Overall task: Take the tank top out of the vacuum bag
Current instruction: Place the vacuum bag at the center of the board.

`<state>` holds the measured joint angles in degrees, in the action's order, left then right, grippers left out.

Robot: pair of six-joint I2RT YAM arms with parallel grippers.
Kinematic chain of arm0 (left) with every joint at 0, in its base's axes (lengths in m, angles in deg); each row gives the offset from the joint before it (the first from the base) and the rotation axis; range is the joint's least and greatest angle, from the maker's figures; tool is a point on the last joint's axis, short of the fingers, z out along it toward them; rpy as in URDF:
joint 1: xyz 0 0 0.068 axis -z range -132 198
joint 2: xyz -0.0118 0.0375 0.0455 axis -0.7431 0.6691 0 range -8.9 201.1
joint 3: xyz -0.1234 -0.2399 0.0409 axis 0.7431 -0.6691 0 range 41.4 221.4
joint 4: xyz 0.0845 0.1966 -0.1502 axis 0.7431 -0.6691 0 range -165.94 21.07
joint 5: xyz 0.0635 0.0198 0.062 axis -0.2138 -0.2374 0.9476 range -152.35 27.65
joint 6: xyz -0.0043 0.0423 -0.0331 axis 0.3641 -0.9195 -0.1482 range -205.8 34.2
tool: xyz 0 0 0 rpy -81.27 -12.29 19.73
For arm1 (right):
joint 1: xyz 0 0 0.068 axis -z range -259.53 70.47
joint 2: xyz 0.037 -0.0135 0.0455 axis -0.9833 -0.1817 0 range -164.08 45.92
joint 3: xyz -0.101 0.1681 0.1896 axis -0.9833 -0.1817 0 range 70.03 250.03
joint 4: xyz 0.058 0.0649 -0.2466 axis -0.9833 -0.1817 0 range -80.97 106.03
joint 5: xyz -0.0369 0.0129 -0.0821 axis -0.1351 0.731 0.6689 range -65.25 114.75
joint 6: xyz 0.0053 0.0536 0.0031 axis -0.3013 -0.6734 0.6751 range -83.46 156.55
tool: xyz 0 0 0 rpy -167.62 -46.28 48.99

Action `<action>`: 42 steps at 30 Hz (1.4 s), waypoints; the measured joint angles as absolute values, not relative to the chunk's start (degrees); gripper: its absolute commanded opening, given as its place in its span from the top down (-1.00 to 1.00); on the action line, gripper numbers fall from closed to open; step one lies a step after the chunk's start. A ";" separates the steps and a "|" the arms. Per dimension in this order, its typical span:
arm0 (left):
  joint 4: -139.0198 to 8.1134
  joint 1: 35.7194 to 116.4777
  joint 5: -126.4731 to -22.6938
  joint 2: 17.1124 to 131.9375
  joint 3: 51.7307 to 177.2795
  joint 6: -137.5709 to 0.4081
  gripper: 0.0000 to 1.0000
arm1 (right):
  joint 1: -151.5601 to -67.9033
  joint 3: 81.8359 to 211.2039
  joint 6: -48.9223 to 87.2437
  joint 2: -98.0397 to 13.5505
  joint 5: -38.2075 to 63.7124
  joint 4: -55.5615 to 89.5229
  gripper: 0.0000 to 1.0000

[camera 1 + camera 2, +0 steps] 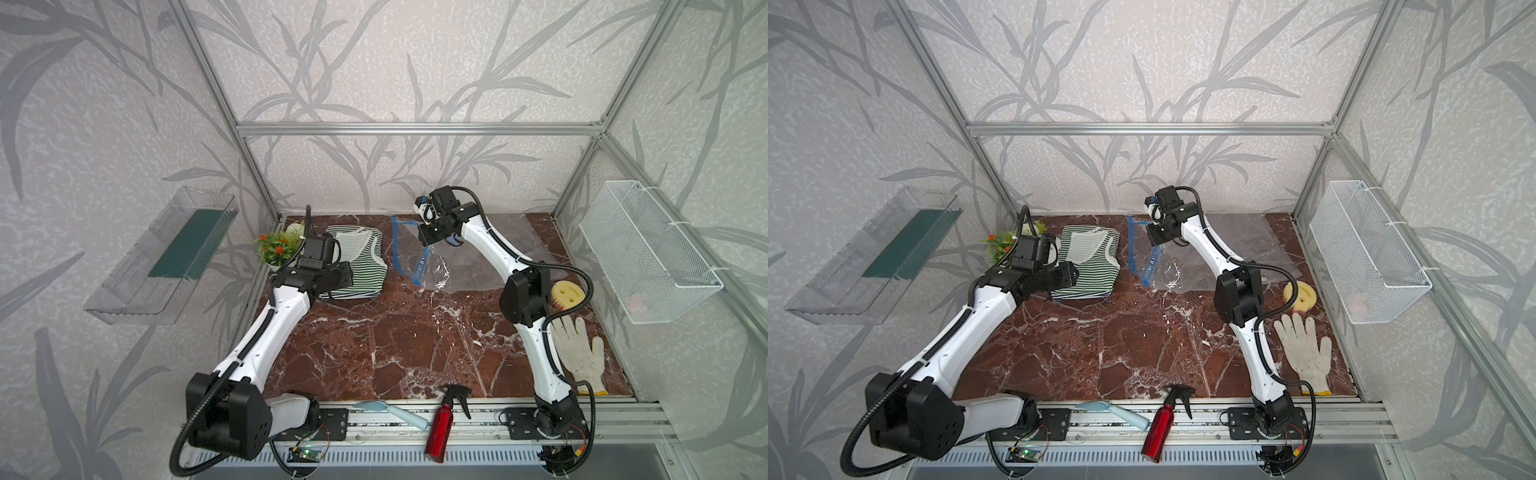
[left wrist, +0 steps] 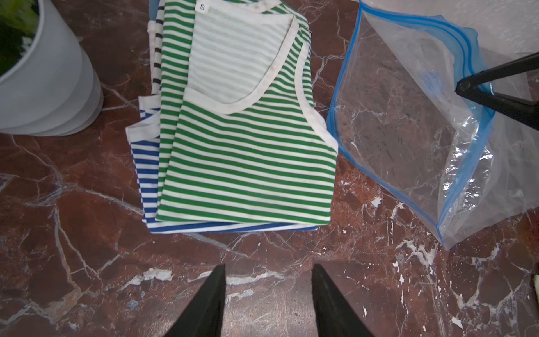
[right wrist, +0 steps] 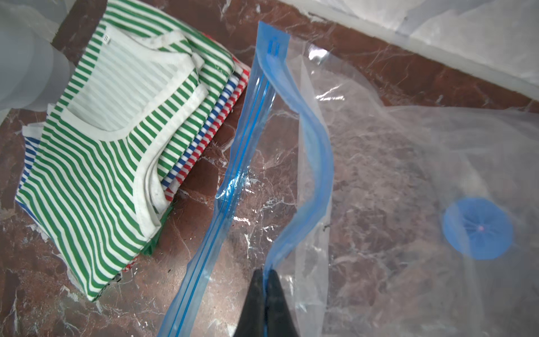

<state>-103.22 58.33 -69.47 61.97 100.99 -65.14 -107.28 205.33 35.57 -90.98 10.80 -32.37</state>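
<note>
Tank top (image 2: pixel 248 163) lies folded on the bench (image 2: pixel 87 233), outside and just beside the vacuum bag (image 3: pixel 379 175). Left claw (image 2: pixel 268 271) stands apart, empty. Right claw (image 3: pixel 267 272) is clamped on the zip strip (image 3: pixel 309 151). Advise lifting the left claw clear without snagging fabric.

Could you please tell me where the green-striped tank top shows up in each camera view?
In a top view: green-striped tank top, left of centre.
In a top view: green-striped tank top, same place.
Left wrist view: upper centre.
Right wrist view: left side.
Shared landmark: vacuum bag, beside it in all four.
</note>
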 measured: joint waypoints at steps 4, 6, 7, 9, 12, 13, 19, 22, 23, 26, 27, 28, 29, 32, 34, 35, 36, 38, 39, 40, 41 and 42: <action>-102.63 58.33 -69.29 57.51 97.39 -65.20 -0.02 | -108.33 207.76 35.99 -92.05 10.77 -33.88 0.57; -102.54 58.33 -68.59 56.52 97.15 -65.22 -0.02 | -108.72 209.25 36.10 -92.05 10.71 -34.71 0.37; -102.43 58.33 -68.24 56.22 97.15 -65.25 -0.03 | -108.94 210.30 36.16 -92.05 10.77 -35.08 0.28; -102.15 58.33 -67.76 56.04 97.15 -65.25 -0.03 | -109.27 212.22 36.38 -92.05 10.82 -35.52 0.14; -101.91 58.33 -67.04 56.07 97.10 -65.22 -0.03 | -109.44 214.58 36.71 -92.05 11.21 -36.24 -0.06; -101.78 58.33 -66.80 56.07 97.10 -65.20 -0.03 | -109.44 215.17 36.80 -92.05 11.34 -36.48 -0.13; -101.43 58.33 -64.88 56.11 97.06 -64.76 -0.04 | -109.81 218.14 37.56 -92.03 12.83 -38.43 -0.41; -101.43 58.33 -63.83 56.11 97.06 -64.63 -0.03 | -110.05 218.84 38.00 -91.61 13.44 -38.84 -0.47; -101.43 58.33 -63.39 56.11 97.06 -64.55 -0.04 | -110.16 219.06 38.11 -91.35 13.66 -39.04 -0.48; -101.45 58.33 -61.29 56.07 97.06 -63.87 -0.04 | -110.40 219.06 38.13 -90.04 13.68 -39.59 -0.55; -101.45 58.33 -60.55 56.02 97.06 -63.72 -0.04 | -110.40 219.06 38.09 -89.52 13.59 -39.76 -0.59; -101.47 58.33 -59.61 55.87 97.06 -63.50 -0.04 | -110.40 219.06 38.06 -88.77 13.46 -39.91 -0.63; -101.49 58.33 -58.65 55.61 97.06 -63.28 -0.04 | -110.49 219.06 38.13 -87.83 13.29 -40.11 -0.66; -101.43 58.33 -55.61 53.99 97.06 -62.97 -0.04 | -110.60 218.60 38.06 -84.23 13.22 -41.14 -0.80; -101.34 58.33 -52.68 52.48 97.06 -62.64 -0.05 | -110.42 215.78 37.87 -79.97 13.24 -41.09 -0.95; -101.23 58.33 -50.96 51.78 97.06 -62.38 -0.04 | -110.10 212.55 37.45 -76.47 13.13 -40.79 -1.00; -101.16 58.33 -49.16 51.21 97.06 -62.14 -0.05 | -109.70 209.73 37.02 -73.69 12.98 -40.50 -0.98; -100.99 58.33 -44.49 50.54 96.93 -61.53 -0.05 | -107.47 199.17 35.14 -64.69 11.91 -37.33 -0.98; -100.68 58.33 -42.26 50.49 96.62 -61.33 -0.05 | -105.88 193.16 33.71 -60.18 11.21 -34.34 -0.99; -100.33 58.33 -39.92 50.58 96.01 -61.22 -0.05 | -103.63 185.23 31.94 -54.72 10.29 -30.21 -0.99; -100.09 58.33 -37.73 50.80 95.25 -61.16 -0.05 | -100.65 176.02 29.74 -48.53 9.11 -24.77 -0.99; -100.03 58.33 -36.05 51.04 94.44 -61.14 -0.05 | -97.86 168.70 27.62 -43.73 8.50 -20.74 -0.99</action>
